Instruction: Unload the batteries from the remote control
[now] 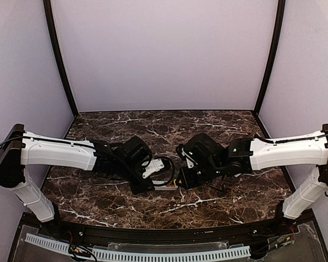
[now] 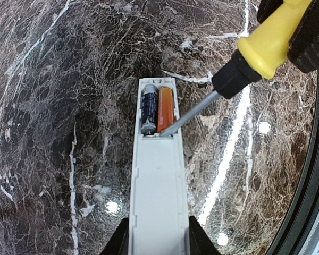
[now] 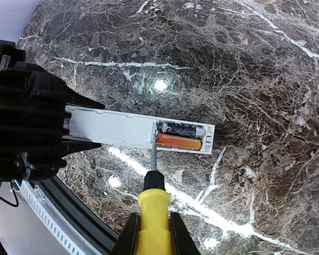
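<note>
The remote control (image 2: 158,186), a long white bar, lies back-up above the marble with its battery bay uncovered at the far end. My left gripper (image 2: 158,243) is shut on its near end, one finger on each long side. Two batteries lie side by side in the bay: an orange one (image 2: 165,109) and a dark one (image 2: 149,109). My right gripper (image 3: 153,240) is shut on the yellow handle of a screwdriver (image 3: 154,210). The screwdriver's metal tip (image 3: 153,143) touches the bay's inner edge at the end of the orange battery (image 3: 179,142). In the top view both grippers (image 1: 145,180) (image 1: 187,176) meet at the table's near middle.
The dark veined marble table (image 1: 164,131) stretches to the back wall. Its black front rim (image 3: 69,212) runs close to the remote and the right gripper. A black cable loop (image 1: 165,169) hangs between the two wrists. Black frame posts (image 1: 60,60) stand at the back corners.
</note>
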